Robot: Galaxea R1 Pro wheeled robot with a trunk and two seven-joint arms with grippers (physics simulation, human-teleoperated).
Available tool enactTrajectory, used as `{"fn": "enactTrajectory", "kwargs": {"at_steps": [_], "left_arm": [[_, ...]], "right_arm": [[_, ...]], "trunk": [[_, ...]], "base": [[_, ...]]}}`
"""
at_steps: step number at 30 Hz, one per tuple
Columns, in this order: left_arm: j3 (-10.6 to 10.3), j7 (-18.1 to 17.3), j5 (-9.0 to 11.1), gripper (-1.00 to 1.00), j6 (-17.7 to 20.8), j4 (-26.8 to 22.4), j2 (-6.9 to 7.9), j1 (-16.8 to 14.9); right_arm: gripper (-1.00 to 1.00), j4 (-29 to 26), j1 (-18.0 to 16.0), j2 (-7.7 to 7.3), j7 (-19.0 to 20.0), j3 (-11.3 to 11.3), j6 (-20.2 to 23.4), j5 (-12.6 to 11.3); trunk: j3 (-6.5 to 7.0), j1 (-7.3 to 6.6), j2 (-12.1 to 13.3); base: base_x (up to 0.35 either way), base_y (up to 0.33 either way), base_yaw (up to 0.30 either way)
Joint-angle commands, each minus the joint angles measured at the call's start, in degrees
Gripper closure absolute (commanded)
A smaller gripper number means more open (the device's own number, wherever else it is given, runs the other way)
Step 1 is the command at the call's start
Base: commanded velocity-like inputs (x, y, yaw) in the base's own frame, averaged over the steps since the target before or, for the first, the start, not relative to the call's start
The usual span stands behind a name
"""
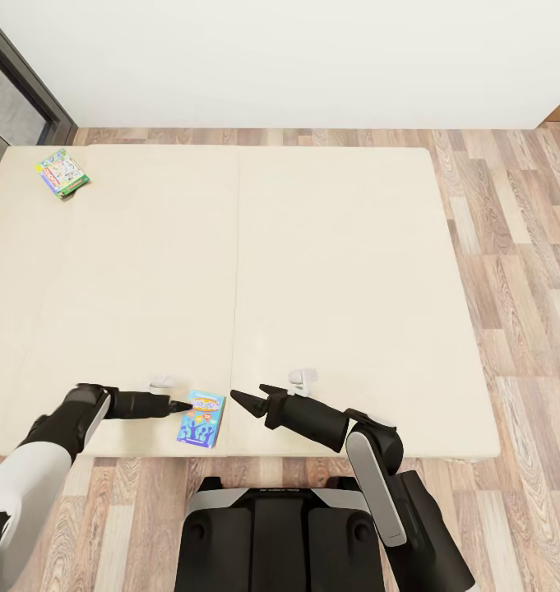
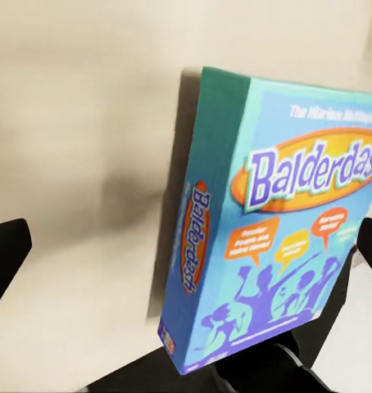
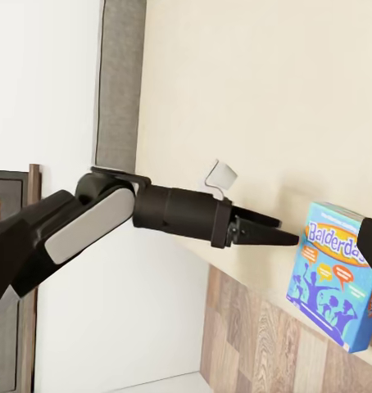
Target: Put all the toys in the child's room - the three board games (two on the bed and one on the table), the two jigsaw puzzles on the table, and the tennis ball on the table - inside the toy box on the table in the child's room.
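Note:
A blue board game (image 1: 201, 418) printed "Balderdash" lies flat on the beige bed (image 1: 329, 271) close to its front edge. My left gripper (image 1: 181, 404) is open at the box's left edge, and in the left wrist view the box (image 2: 268, 221) sits partly between its spread fingers (image 2: 6, 250). From the right, my right gripper (image 1: 247, 395) points at the same box, open, a short gap away. The right wrist view shows the box (image 3: 337, 274) with the left gripper (image 3: 280, 238) beside it. A green-white board game (image 1: 62, 173) lies at the bed's far left corner.
Wood-plank floor (image 1: 518, 263) surrounds the bed on the right and front. A white wall (image 1: 296, 57) runs behind it, with a dark window frame (image 1: 25, 74) at the far left. A grey headboard (image 3: 120, 82) appears in the right wrist view.

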Motion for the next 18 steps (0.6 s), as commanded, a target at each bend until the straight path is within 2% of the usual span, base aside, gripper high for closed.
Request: {"fn": "enactTrajectory", "kwargs": {"at_steps": [1, 13, 18], "left_arm": [[0.4, -1.0, -0.6, -1.0, 0.4, -0.1, -0.4, 0.0], [0.3, -2.7, -0.9, -1.0, 0.4, 0.0, -2.11, 0.0], [0.3, -2.8, -0.9, -1.0, 0.5, 0.1, -2.34, 0.0]], "right_arm": [[-1.0, 0.0, 0.0, 0.02, 0.1, -0.1, 0.4, -0.2], [-1.0, 0.0, 0.0, 0.02, 0.2, -0.1, 0.4, -0.2], [-1.0, 0.0, 0.0, 0.02, 0.3, -0.1, 0.4, -0.2]], "trunk": [[-0.05, 0.02, -0.1], [-0.05, 0.02, -0.1], [-0.05, 0.02, -0.1]], "base": [[0.0, 0.0, 0.0], [0.0, 0.0, 0.0], [0.0, 0.0, 0.0]]}}
